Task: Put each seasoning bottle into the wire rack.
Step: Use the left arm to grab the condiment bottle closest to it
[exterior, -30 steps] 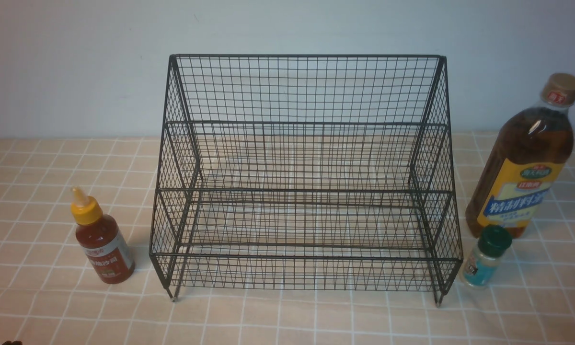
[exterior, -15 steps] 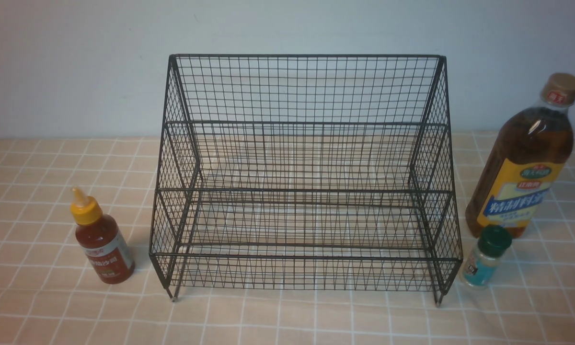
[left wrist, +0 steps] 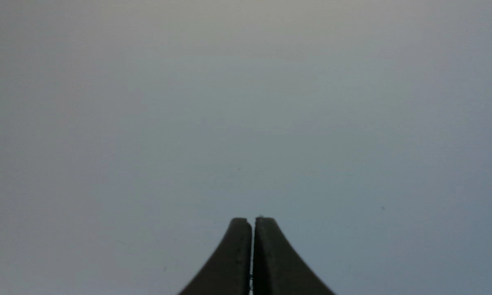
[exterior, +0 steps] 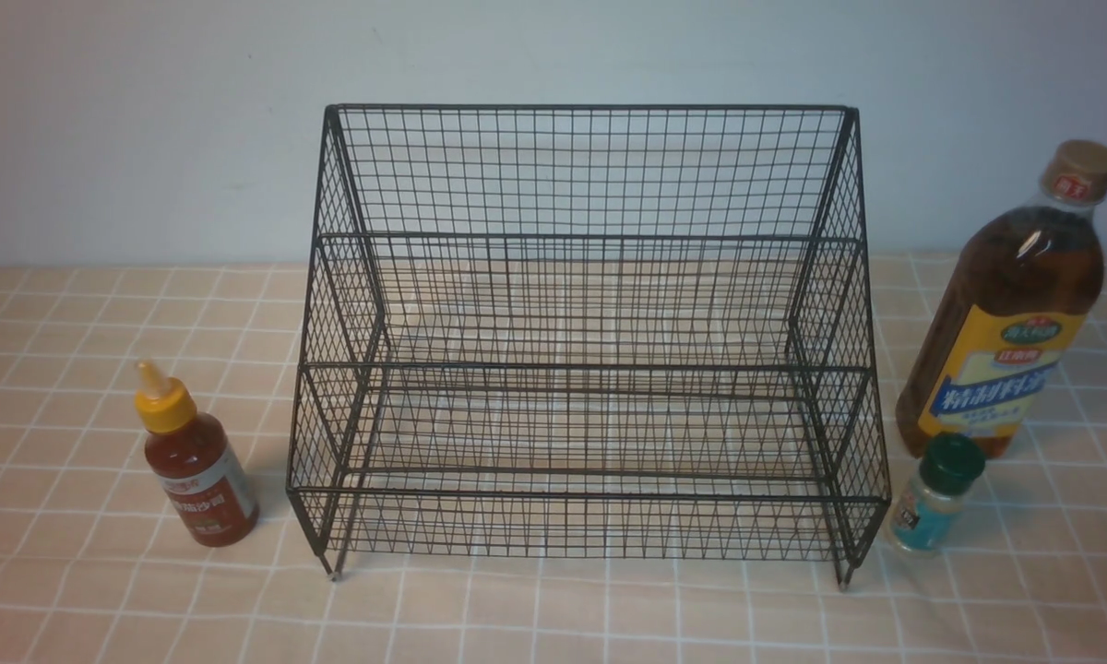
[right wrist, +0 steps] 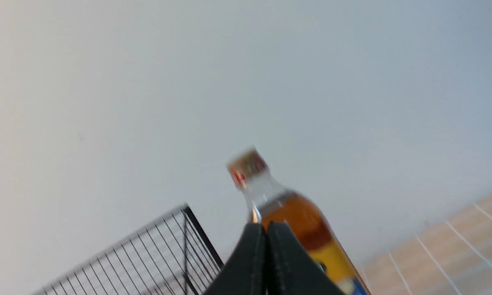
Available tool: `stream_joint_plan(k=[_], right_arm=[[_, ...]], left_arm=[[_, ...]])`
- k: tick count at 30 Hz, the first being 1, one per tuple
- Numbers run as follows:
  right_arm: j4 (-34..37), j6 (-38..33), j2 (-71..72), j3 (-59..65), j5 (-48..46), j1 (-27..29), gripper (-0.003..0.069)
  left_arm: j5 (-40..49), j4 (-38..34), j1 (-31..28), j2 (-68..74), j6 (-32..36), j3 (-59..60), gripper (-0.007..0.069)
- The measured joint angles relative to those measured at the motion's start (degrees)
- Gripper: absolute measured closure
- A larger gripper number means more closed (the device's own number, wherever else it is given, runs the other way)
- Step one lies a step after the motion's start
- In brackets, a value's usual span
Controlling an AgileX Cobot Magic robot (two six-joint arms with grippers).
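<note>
The black wire rack [exterior: 587, 238] stands in the middle of the table with nothing in it. A red sauce bottle [exterior: 196, 458] with a yellow nozzle stands to its left. On its right stand a tall amber bottle [exterior: 1005, 309] with a tan cap and, in front of that, a tiny green-capped shaker [exterior: 935, 494]. Neither arm shows in the front view. My left gripper [left wrist: 252, 220] is shut, facing only the plain wall. My right gripper [right wrist: 266, 224] is shut, with the amber bottle [right wrist: 295, 215] and a rack corner [right wrist: 188, 233] beyond it.
A peach checked tablecloth [exterior: 553, 609] covers the table, and a pale wall [exterior: 148, 120] rises right behind the rack. The rack's short feet [exterior: 334, 575] rest near the front of the cloth.
A dark shape at the front view's lower left edge half a second ago has gone out of view. The bottles and the rack have not moved.
</note>
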State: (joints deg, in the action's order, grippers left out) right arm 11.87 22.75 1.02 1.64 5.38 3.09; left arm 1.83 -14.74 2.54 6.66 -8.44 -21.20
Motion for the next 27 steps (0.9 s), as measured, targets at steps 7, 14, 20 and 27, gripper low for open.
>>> stream_joint_plan(k=[7,14,20,27], right_arm=[[0.93,1.34,0.0,0.0,2.89,0.0,0.0669],[0.6,1.89,0.0,0.0,2.95,0.0,0.0669],[-2.35,1.94,0.0,0.0,2.95,0.0,0.0669],[-3.02,2.01,0.0,0.0,2.95,0.0,0.0669]], left_arm=[[52.19,5.51,0.0,31.28,1.68,-30.92,0.0631],[68.96,12.36,0.0,59.2,4.49,-48.47,0.0631],[68.96,12.42,0.0,75.83,4.54,-57.89,0.0631],[68.8,12.04,0.0,84.44,5.06,-59.04,0.061]])
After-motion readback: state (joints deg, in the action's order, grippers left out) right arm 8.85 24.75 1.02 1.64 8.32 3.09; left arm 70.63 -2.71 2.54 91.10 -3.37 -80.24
